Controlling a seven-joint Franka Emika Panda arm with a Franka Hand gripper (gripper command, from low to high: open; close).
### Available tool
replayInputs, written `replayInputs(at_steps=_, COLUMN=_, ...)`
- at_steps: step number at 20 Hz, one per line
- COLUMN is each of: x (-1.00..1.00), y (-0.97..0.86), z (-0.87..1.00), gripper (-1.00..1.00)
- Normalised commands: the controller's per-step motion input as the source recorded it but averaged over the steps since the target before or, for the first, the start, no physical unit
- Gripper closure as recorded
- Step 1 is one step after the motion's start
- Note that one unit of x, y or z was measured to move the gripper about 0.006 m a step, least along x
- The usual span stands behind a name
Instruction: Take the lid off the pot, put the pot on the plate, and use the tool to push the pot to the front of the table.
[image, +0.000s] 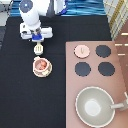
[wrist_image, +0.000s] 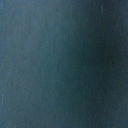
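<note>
Robot lab bench with toy kitchen set-up, not real kitchen. Black worktop (image: 20, 95) carries pinkish-brown stove panel (image: 120, 75) with black burners (image: 102, 51), big grey sink (image: 94, 106), miniature pot (image: 41, 65) on small plate (image: 35, 71), toy spatula (image: 38, 48). White robot arm (image: 30, 15) stands at exterior view's top, end effector (image: 36, 37) above spatula handle. Wrist view shows only dim blue-grey blur.
</note>
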Motion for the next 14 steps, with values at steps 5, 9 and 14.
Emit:
replayInputs(at_steps=5, x=0.99, y=0.09, z=0.2, gripper=1.0)
replayInputs(at_steps=9, x=1.0, y=0.17, z=0.12, gripper=1.0)
replayInputs(at_steps=14, x=0.99, y=0.31, z=0.01, gripper=1.0)
